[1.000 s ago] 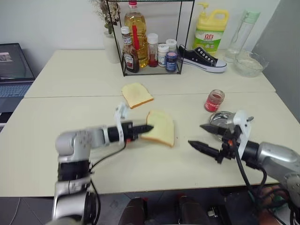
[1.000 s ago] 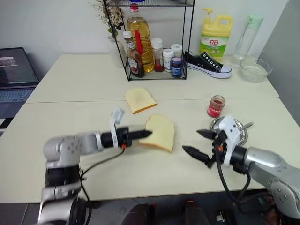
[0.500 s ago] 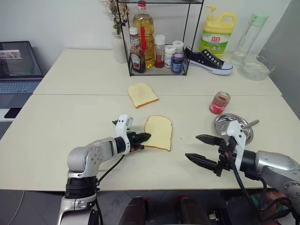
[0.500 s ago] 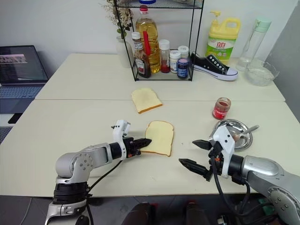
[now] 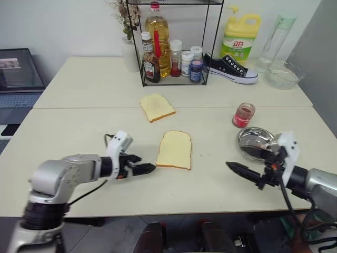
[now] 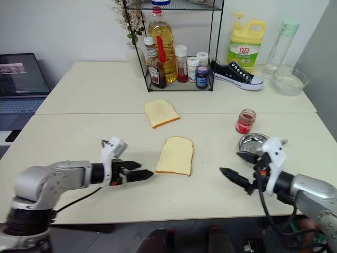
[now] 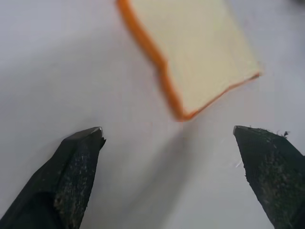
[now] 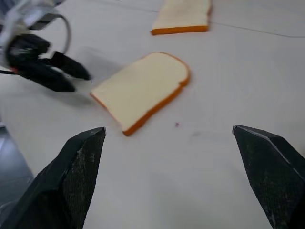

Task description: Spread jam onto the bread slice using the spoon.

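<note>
The bread slice (image 5: 174, 149) lies flat near the table's middle, pale with a thin tan crust and no smear. My left gripper (image 5: 143, 164) is open just left of it, fingers wide apart in the left wrist view (image 7: 167, 138), and touches nothing. My right gripper (image 5: 239, 159) is open and empty to the right of the slice, in front of the round steel dish (image 5: 247, 138). The spoon's handle tip (image 6: 284, 140) pokes past the dish rim; its bowl is hidden. The jam shows as red content of a small glass jar (image 5: 243, 114) behind the dish.
A second, browner slice (image 5: 156, 106) lies behind the first. At the back stand a wire rack with bottles (image 5: 168, 50), a black sneaker (image 5: 230, 67), a yellow detergent jug (image 5: 240, 36) and a glass bowl (image 5: 282, 75). A laptop (image 5: 13, 71) sits far left.
My left gripper was shut at the bread slice's near-left edge; it has opened and drawn back left, off the slice. My right gripper has shifted right, toward the dish.
</note>
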